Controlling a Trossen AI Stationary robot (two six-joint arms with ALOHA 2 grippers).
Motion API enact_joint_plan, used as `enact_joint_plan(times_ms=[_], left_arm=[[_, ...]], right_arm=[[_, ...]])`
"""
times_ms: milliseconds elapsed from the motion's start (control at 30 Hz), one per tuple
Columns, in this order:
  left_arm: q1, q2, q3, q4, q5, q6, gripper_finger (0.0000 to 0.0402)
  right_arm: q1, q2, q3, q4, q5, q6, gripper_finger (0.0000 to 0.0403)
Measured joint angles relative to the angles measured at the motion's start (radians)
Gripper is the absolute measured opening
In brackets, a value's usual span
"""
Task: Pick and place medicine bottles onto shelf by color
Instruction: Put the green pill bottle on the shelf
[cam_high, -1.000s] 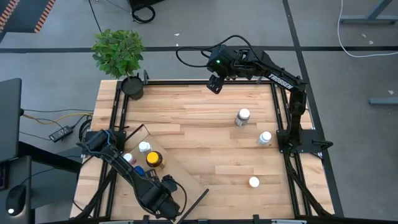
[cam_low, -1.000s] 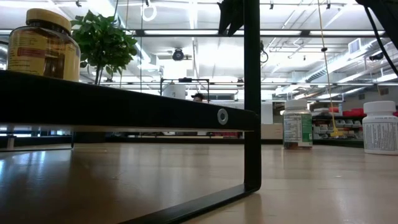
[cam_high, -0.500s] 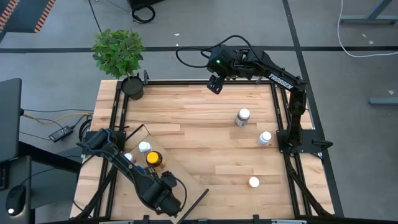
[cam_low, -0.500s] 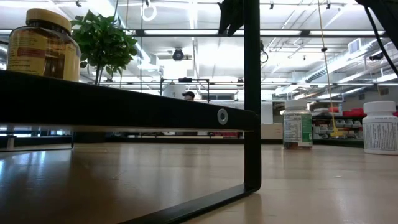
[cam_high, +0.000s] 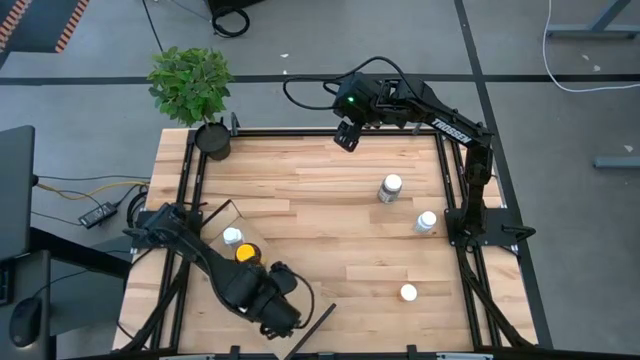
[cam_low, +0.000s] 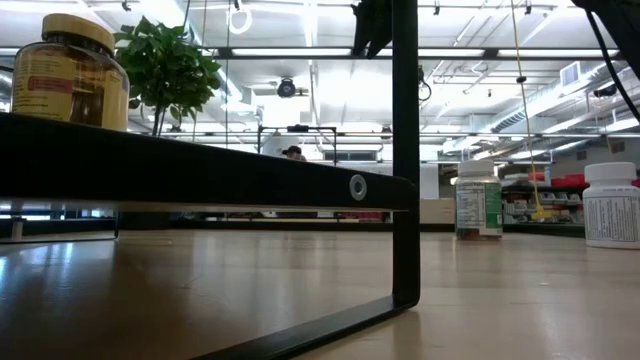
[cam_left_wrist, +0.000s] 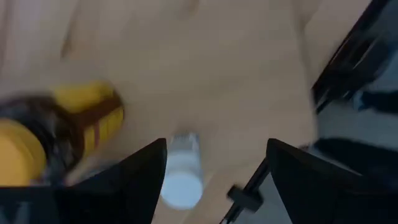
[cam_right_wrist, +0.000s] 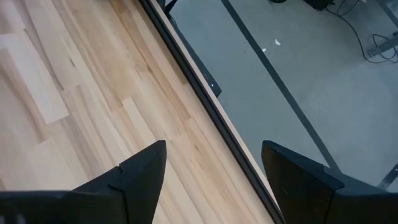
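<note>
The pale plywood shelf (cam_high: 222, 218) lies slantwise at the table's near left. On it stand a white-capped bottle (cam_high: 232, 237) and the dark amber yellow-capped bottle (cam_high: 245, 253); the amber one also shows in the low view (cam_low: 70, 70). My left arm (cam_high: 250, 290) reaches over the shelf. Its gripper (cam_left_wrist: 214, 186) is open above the white-capped bottle (cam_left_wrist: 183, 177) and beside the amber bottle (cam_left_wrist: 43, 143), touching neither. Three white-capped bottles (cam_high: 390, 187) (cam_high: 427, 221) (cam_high: 408, 293) stand on the table's right half. My right gripper (cam_high: 347, 135) waits open at the far edge. The blue-capped bottle is hidden.
A potted plant in a black pot (cam_high: 212, 138) stands at the far left corner. A black frame rail (cam_high: 300, 132) runs around the tabletop. The shelf's dark metal leg (cam_low: 405, 150) rises in the low view. Bare wood (cam_high: 320, 230) lies between the shelf and the right-hand bottles.
My left arm has swung toward the table's right and far side, over the shelf, and now covers the spot where the blue-capped bottle showed. The bottles and the right arm have kept still.
</note>
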Motion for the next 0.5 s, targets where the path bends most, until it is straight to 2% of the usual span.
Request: enact_joint_plan(times_ms=[167,300,400,500], left_arm=[[0.061,0.0,0.144,-0.026,-0.144,0.012,0.0281],[0.126,-0.003,0.25,-0.015,-0.263,0.09,0.0273],[0.182,-0.047,0.215,0.056,-0.288,0.201,0.0261],[0.231,-0.063,0.21,0.059,-0.295,0.341,0.0247]], right_arm=[[0.0,0.0,0.0,-0.041,0.0,0.0,0.027],[-0.004,0.0,0.0,-0.086,0.0,0.023,0.027],[-0.004,0.0,0.0,-0.143,0.0,0.042,0.027],[-0.008,0.0,0.0,-0.174,0.0,0.049,0.027]])
